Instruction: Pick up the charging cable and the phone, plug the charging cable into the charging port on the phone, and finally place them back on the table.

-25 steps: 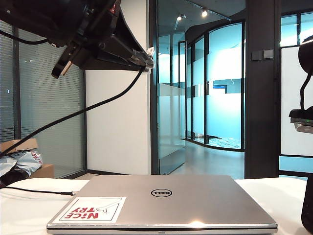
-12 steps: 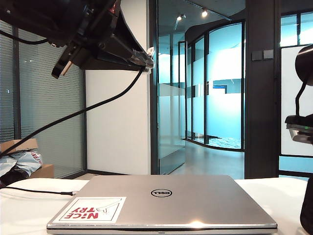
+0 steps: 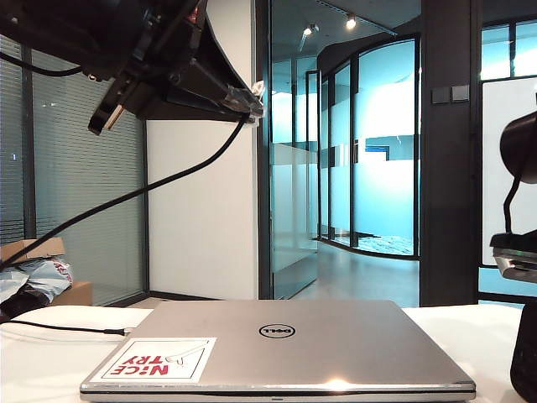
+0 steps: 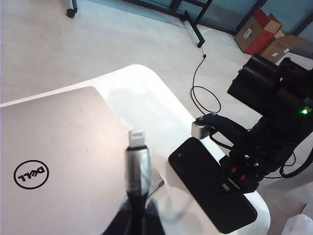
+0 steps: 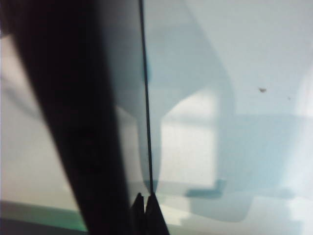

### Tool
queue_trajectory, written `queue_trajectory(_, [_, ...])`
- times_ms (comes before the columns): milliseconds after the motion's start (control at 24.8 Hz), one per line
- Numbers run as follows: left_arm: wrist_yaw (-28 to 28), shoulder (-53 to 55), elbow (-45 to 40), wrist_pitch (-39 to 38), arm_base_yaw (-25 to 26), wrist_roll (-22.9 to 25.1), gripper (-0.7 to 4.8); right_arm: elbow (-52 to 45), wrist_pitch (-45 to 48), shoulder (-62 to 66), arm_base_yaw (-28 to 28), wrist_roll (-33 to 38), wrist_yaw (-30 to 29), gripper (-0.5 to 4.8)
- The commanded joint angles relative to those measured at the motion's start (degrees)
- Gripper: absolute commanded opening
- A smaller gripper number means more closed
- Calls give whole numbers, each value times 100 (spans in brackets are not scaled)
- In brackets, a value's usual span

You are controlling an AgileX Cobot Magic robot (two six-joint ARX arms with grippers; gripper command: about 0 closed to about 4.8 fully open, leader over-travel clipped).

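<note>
Lower now than before, the right gripper (image 4: 230,183) holds the phone (image 4: 210,183), while the raised left gripper (image 3: 243,99) clamps the cable (image 4: 137,156).

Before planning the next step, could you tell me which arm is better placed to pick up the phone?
Right. Its gripper already holds the phone; the left gripper holds the cable aloft.

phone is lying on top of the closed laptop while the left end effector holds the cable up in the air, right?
Not quite. The left wrist view shows the phone held in the right gripper beside the closed laptop. The left end effector does hold the cable up.
</note>
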Motion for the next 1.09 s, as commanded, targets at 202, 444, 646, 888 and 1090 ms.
queue_trajectory(202, [24,-22,-164,-586,0,7,-8,363,149,-153,7,22,-730,-6])
queue_trajectory(444, [26,-20,-361,-581,-7,4,-8,354,1038,-490,4,317,-2142,-6])
queue_trajectory(646, [26,-15,-457,-575,-52,-20,-8,295,2479,-555,7,968,-3152,-6])
queue_trajectory(888, [26,153,-457,-560,-553,-61,-8,-140,4389,-553,7,2162,-3945,-5])
queue_trajectory(1090, [26,435,-457,-525,-938,-599,-8,-586,5958,-553,4,3029,-4332,-5])
